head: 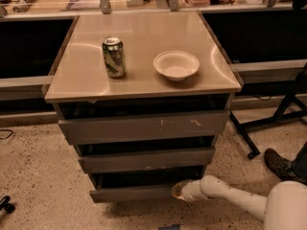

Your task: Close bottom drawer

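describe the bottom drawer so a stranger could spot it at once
Find the shiny-topped cabinet holding a can and a bowl. Of its three grey drawers, the bottom drawer is lowest and narrowest, plain-fronted, with the gripper at its right end.

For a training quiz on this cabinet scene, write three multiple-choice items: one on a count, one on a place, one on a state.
1. Items on the cabinet top: A one; B two; C four.
2. The tool is: A over the white bowl; B beside the green can; C at the right end of the bottom drawer front.
3. The green can is: A upright; B on its side; C inside the bowl.

Key: B, only the can and the bowl stand there; C, the arm reaches in low from the right to that front; A, its lid faces up.
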`<state>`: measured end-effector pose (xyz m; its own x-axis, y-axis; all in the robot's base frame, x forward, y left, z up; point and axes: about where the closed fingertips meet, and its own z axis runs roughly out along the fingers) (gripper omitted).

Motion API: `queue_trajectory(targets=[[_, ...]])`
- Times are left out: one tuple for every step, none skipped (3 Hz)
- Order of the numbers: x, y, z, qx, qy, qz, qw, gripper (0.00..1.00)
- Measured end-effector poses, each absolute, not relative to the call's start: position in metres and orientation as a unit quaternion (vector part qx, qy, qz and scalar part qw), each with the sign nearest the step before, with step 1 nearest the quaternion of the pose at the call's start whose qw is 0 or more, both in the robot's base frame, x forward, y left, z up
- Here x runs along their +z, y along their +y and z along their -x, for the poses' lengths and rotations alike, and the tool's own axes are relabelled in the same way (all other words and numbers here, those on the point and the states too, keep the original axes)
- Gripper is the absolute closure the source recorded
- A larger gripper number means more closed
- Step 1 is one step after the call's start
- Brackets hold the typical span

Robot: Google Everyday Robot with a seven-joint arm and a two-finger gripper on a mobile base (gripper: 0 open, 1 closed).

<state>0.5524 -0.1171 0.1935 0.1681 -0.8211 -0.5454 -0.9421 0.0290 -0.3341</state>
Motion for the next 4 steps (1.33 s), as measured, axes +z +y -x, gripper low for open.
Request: queue_trajectory(targets=[[0.1897,-0.1076,-0.5868,0.088,0.657,0.681,0.312,1.0],[0.1897,-0.1075,-0.5868,0.088,0.657,0.681,0.312,1.0],[0.1892,-0.1099,-0.5841,0.08,0.656,0.682,0.314,1.0],[0.1872,-0.1157,-0.5822,0.052,0.651,0.686,0.32,1.0]])
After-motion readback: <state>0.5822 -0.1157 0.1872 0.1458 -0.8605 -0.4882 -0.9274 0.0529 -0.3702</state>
